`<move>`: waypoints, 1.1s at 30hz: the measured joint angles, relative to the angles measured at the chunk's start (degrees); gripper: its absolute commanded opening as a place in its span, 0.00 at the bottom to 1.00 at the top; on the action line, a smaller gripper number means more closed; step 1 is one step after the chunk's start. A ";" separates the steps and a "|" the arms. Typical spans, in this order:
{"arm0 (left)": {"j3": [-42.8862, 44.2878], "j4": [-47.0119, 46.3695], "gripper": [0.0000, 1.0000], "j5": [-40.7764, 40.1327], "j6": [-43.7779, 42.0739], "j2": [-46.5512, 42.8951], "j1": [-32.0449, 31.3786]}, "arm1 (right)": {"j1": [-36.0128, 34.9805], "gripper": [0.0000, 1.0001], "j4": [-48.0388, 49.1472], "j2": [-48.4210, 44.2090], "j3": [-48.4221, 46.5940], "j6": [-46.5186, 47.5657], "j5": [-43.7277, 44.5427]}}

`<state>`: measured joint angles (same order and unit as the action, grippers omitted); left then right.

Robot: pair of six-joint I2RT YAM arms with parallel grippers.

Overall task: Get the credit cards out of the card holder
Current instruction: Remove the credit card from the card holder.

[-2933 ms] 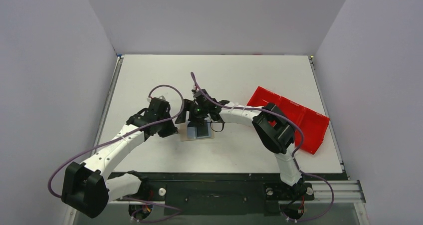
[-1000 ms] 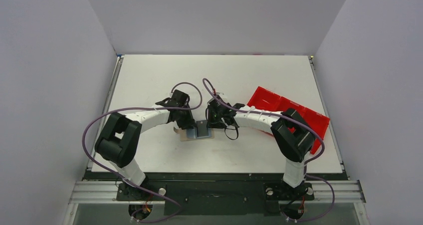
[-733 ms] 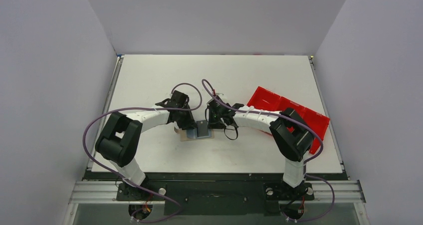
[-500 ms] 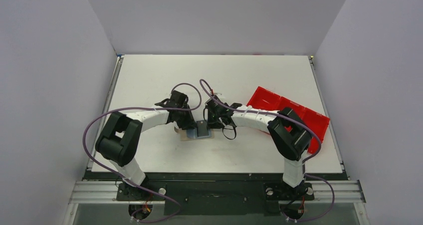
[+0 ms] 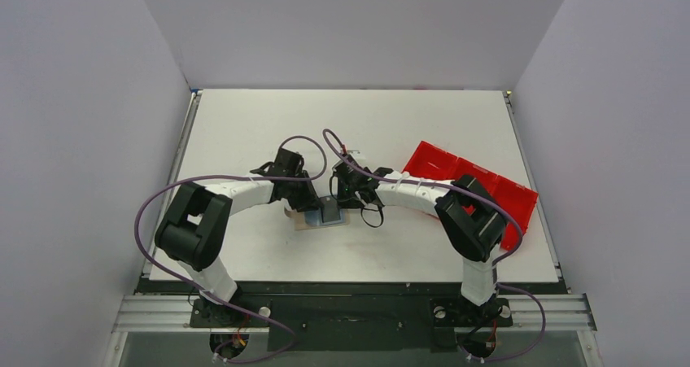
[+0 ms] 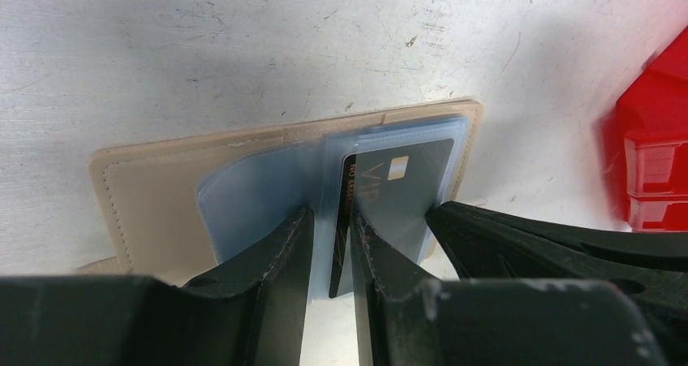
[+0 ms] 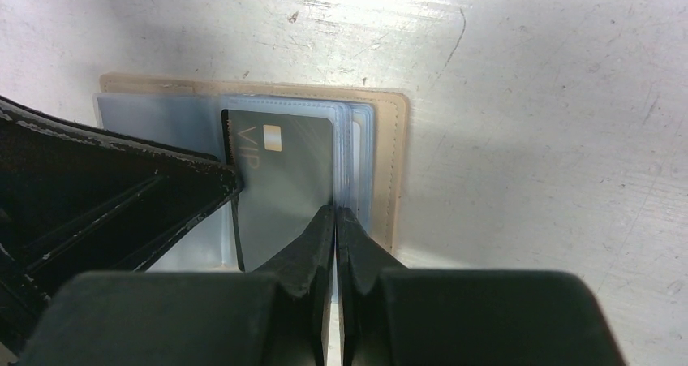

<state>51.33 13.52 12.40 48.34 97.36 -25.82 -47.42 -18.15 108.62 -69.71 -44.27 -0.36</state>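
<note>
The tan card holder [image 5: 303, 221] [image 6: 154, 195] [image 7: 397, 163] lies open on the table, its pale blue plastic sleeves showing. A dark grey credit card [image 6: 402, 179] [image 7: 284, 187] marked VIP rests on the sleeves. My left gripper [image 5: 313, 207] [image 6: 330, 217] is open; its fingers press down either side of the card's left edge and a sleeve fold. My right gripper [image 5: 336, 203] [image 7: 335, 210] is shut, its tips pinching a sleeve's right edge where the sleeves stack. Whether the card is caught in the pinch too is unclear.
A red compartment tray [image 5: 488, 190] [image 6: 657, 155] lies tilted to the right of the holder, close to the right arm's elbow. White tabletop surrounds the holder. Grey walls stand on three sides.
The right gripper's jaws have closed together on a sleeve's edge. The left gripper has opened a little, and both arms have shifted.
</note>
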 measured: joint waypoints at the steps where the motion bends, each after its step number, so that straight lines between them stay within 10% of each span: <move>1: -0.11 -0.17 0.22 0.20 0.11 0.00 0.07 | -0.09 0.00 -0.20 0.07 -0.20 0.13 0.17; 33: -6.58 -5.29 0.16 5.20 2.99 -3.08 3.13 | -2.89 0.00 -1.97 3.67 -5.09 1.62 4.00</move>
<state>44.75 8.23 17.61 51.33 94.28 -22.70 -50.30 -20.12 112.29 -74.81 -42.65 3.64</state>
